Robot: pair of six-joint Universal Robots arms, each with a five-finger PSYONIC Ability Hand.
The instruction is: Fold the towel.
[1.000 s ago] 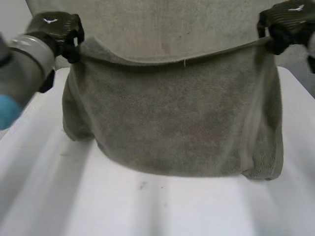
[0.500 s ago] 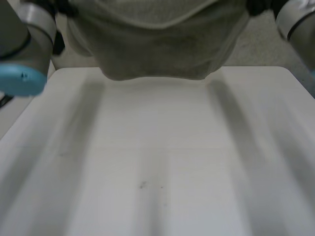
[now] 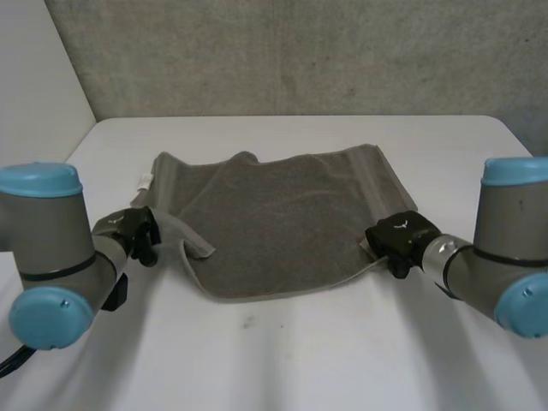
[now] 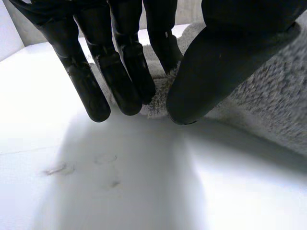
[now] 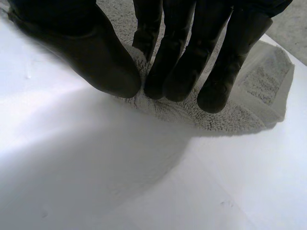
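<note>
On the table (image 3: 282, 360), towel (image 3: 282, 214) with near corners in pinch of left hand (image 3: 128, 229) and right hand (image 3: 401, 236).

The towel (image 3: 274, 223) lies spread out on the table (image 3: 282, 360), in the middle and a bit toward the far side. A wall (image 3: 300, 60) stands behind the table. A small tag (image 3: 145, 181) sticks out at the towel's far left corner.

The left hand (image 3: 128, 231) is at the towel's near left corner, on the table just beside it. In the left wrist view, a bit of the towel's (image 4: 259, 96) edge sits between this hand's (image 4: 120, 48) fingers and thumb.

The right hand (image 3: 398, 235) is at the near right corner. In the right wrist view, the towel (image 5: 259, 81) sits between that hand's (image 5: 192, 48) fingers and thumb. The towel lies between the two hands.
</note>
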